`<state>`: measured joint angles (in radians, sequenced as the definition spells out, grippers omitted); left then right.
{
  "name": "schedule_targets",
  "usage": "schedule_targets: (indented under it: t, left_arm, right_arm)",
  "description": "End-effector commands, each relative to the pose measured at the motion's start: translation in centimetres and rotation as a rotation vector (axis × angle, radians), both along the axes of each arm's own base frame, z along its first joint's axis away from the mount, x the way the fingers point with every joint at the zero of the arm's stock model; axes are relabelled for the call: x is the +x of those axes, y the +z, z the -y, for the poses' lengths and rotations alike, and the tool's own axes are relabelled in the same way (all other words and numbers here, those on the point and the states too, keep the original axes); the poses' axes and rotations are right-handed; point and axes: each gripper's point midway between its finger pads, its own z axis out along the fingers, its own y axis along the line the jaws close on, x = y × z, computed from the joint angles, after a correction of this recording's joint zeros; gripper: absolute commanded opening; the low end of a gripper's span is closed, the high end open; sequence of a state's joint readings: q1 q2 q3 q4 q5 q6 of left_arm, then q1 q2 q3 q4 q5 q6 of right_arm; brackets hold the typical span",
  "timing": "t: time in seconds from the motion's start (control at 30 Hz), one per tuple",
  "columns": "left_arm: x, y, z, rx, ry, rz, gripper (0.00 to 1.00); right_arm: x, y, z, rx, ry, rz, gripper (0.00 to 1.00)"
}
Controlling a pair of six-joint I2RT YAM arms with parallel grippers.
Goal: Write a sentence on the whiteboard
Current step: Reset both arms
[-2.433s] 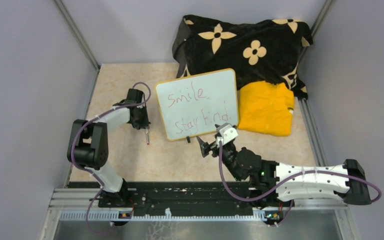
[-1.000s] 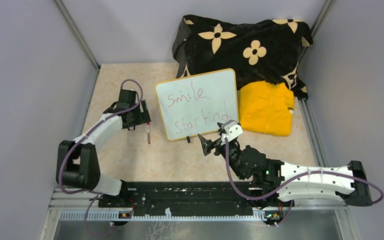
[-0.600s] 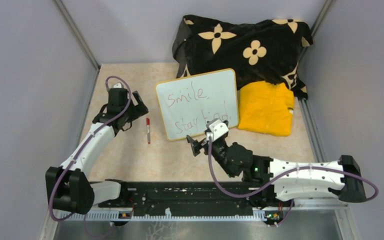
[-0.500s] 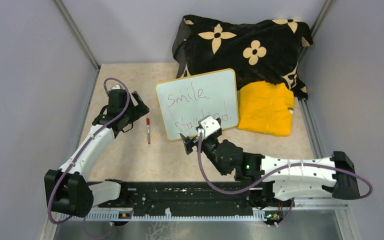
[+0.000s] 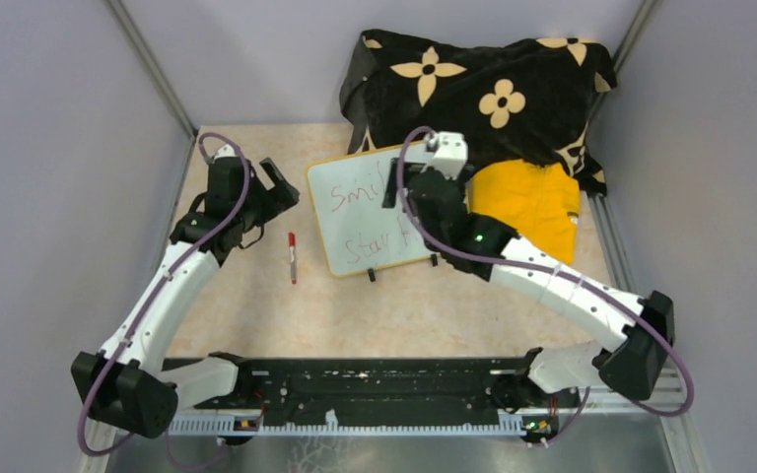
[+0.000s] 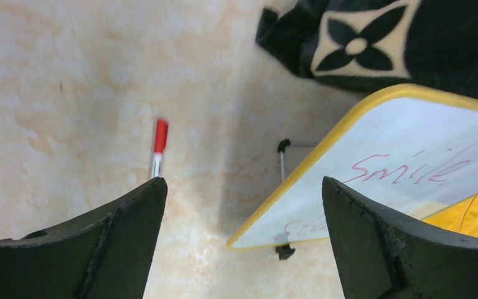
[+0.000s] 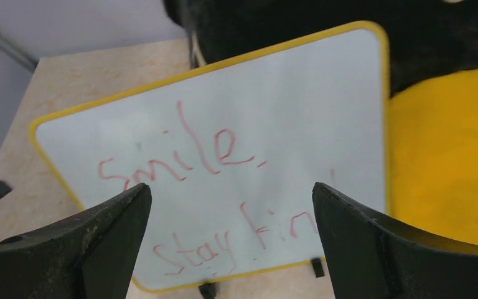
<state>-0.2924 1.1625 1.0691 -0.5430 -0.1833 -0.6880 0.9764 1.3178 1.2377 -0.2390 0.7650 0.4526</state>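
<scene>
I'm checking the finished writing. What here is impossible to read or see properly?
Top view: the right arm covers both line endings of the red handwritten sentence on the yellow-framed whiteboard.
Right wrist: the last word stops at "Fin", behind the right pincer finger.
Left wrist: the lower end of the red-and-white marker pen hides behind the left pincer finger.

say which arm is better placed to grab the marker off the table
Left. The left hand, open, hovers just beside the marker, which lies close to one of its fingers in the wrist view. The right hand is over the whiteboard, farther off.
</scene>
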Motion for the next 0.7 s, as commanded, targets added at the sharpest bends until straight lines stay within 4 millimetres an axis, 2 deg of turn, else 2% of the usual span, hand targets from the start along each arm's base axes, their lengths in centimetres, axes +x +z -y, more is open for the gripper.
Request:
schedule_targets:
  t: [0.0,0.07,0.17,0.27,0.47,0.67]
  left_arm:
    - [1.3,4.3,-0.3,0.136,-0.11,0.191,0.99]
    - [2.2,6.1,-0.5,0.178,-0.123,0.323,0.99]
    - [2.7,8.6,0.1,0.197,-0.172,0.434,0.99]
    - [2.9,9.9,0.8,0.199,-0.213,0.515,0.99]
    - [1.8,8.4,1.3,0.244,-0.293,0.599,0.99]
    - [0.9,8.1,1.6,0.244,-0.293,0.604,0.99]
  right_arm:
    - [0.1,3.7,6.5,0.084,-0.106,0.046,0.99]
    - [-0.4,6.0,9.0,0.09,-0.156,0.133,0.99]
    - [-1.8,8.6,11.7,0.094,-0.171,0.255,0.98]
    - [-3.3,9.3,13.7,0.078,-0.167,0.336,0.99]
    - [-4.9,8.7,14.0,0.033,-0.064,0.441,0.98]
    - [-4.6,8.1,12.8,0.036,-0.024,0.438,0.98]
